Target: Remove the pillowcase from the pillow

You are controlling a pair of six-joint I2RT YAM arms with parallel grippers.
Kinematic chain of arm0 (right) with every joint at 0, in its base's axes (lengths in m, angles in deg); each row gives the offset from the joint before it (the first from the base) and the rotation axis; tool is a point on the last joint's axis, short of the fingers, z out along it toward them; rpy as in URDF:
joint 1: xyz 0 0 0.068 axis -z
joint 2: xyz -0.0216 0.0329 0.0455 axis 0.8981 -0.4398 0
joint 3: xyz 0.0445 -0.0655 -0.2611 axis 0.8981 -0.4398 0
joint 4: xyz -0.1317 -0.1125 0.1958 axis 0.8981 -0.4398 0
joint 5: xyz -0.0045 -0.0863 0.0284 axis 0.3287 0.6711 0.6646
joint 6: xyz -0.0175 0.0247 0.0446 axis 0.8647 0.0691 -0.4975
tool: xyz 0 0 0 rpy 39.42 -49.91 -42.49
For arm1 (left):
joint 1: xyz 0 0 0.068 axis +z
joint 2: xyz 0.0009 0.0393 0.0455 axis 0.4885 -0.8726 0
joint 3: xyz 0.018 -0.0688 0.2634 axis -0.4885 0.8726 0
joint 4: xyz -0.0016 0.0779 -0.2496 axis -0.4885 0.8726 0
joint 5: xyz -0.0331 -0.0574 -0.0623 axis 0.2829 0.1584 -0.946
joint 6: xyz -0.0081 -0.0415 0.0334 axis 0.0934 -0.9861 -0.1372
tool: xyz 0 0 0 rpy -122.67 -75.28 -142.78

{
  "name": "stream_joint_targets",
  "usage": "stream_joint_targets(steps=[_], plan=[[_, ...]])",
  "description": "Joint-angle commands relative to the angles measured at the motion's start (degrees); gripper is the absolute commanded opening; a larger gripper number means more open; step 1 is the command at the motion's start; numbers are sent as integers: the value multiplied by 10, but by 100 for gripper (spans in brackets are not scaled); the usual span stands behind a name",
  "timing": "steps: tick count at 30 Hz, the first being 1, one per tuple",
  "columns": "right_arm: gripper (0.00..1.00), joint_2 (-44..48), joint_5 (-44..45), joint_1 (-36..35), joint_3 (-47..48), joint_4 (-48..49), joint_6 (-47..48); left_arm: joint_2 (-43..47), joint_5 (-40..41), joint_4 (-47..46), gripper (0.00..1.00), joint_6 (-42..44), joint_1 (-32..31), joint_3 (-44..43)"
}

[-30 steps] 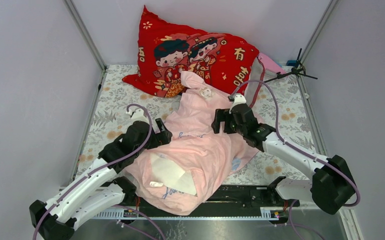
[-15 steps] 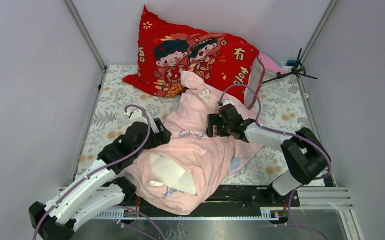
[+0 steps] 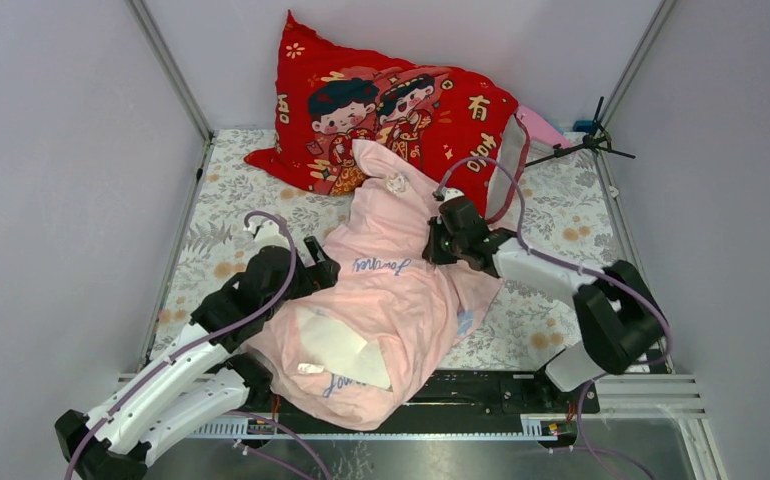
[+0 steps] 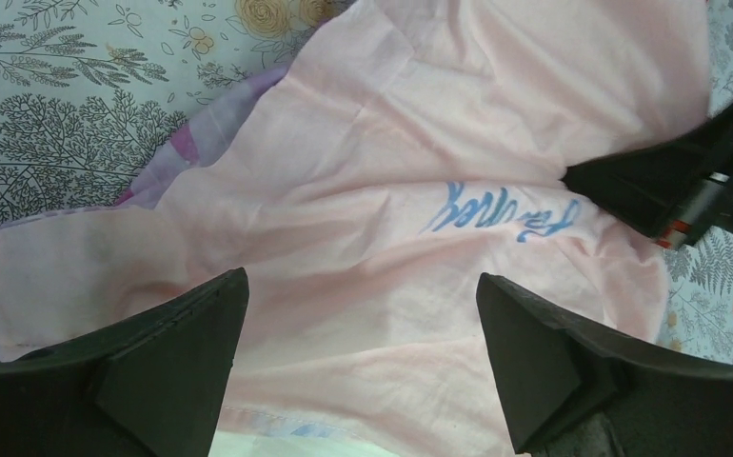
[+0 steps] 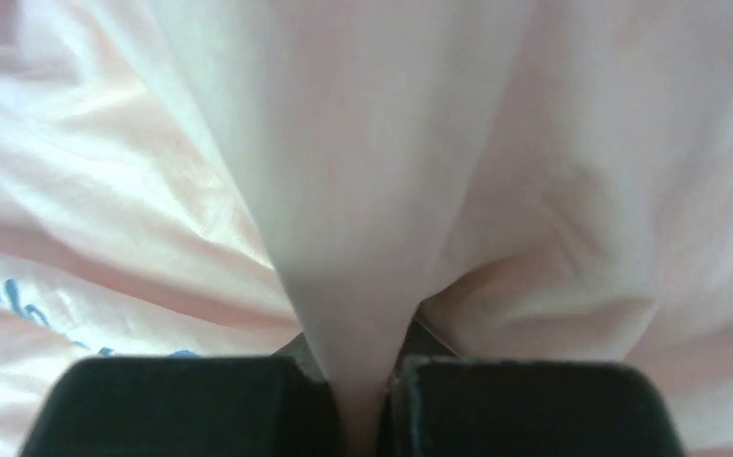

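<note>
The pale pink pillowcase (image 3: 401, 290) lies rumpled in the middle of the table, with blue lettering on top. At its near end the white pillow (image 3: 339, 345) shows out of the case's opening. My right gripper (image 3: 437, 240) is at the case's right side, shut on a pinched-up fold of the pink fabric (image 5: 363, 286), which runs down between its fingertips (image 5: 363, 405). At the case's left edge my left gripper (image 3: 321, 262) stands wide open over the pillowcase (image 4: 410, 143), nothing between its fingers (image 4: 177, 357). The right gripper's black body (image 4: 686, 181) shows at the right of the left wrist view.
A big red cushion (image 3: 391, 105) with a cartoon couple leans against the back wall, touching the case's far end. A black stand (image 3: 586, 140) and a pink object (image 3: 543, 125) sit at the back right. The floral table cover (image 3: 216, 235) is bounded by grey walls.
My right gripper moved down onto the pillowcase and shut on a fold of it, tugging the fabric. The blue lettering barely shifted. The left gripper stayed open and barely moved.
</note>
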Motion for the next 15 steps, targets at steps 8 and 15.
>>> stream_joint_targets(steps=[8, 15], plan=[[0, 350, 445, -6, -75, 12, 2, 9, 12, -22, 99, 0, 3, 6], [46, 421, 522, -1, -103, 10, 0, -23, -18, -42, 99, 5, 3, 6]])
